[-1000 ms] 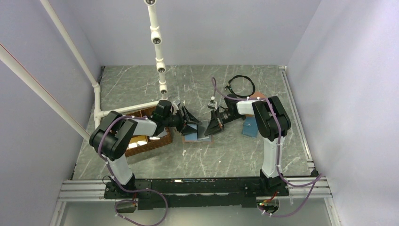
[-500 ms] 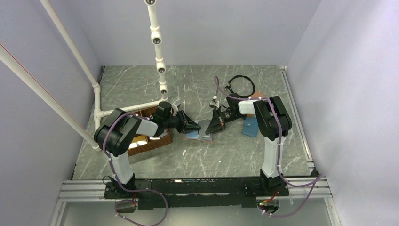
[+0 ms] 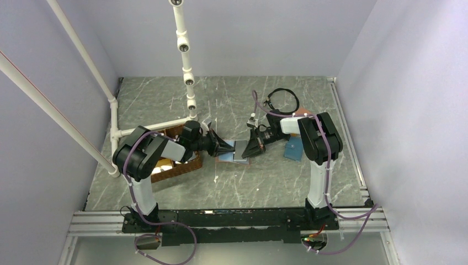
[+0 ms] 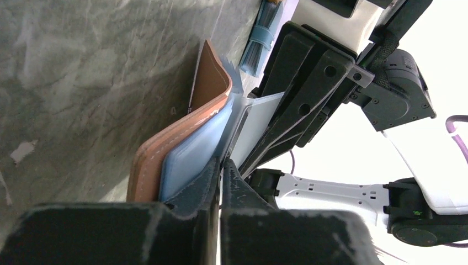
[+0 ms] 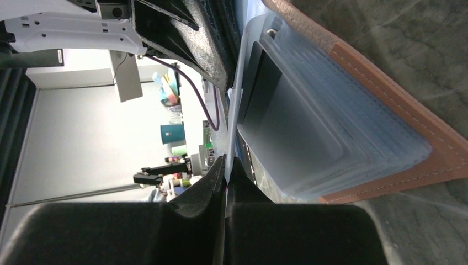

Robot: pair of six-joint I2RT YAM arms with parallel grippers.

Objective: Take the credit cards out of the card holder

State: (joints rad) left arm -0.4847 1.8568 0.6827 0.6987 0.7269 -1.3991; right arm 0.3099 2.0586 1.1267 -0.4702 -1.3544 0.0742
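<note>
Two arms bolted at the near edge of the marbled surface [image 3: 259, 182] reach inward and meet over the card holder [image 4: 160, 149], which lies open in the middle of the surface with its salmon cover down and its light-blue pockets fanned upward.

The left gripper [image 4: 222, 163] has its jaws closed on a thin pale edge rising from those pockets, apparently one of the credit cards [image 5: 292, 121], though a pocket leaf cannot be ruled out. Facing it, the right gripper [image 5: 227, 161] pinches the opposite end of what looks like a translucent leaf of the holder, its jaws likewise closed. The two sets of fingers stand just beside each other.

A wicker basket [image 3: 175, 168] sits to the left, a teal-blue wallet [image 3: 292, 150] to the right, and a black cable loop [image 3: 285, 100] lies farther back.

The extraction appears barely begun, and the risks are plain. Should the left jaws have caught pocket as well as card, a pull could drag the whole holder across the surface or strain the leaf. A shallow bite could let the card slip free. With the fingers this close, a careless withdrawal could also knock them together.
</note>
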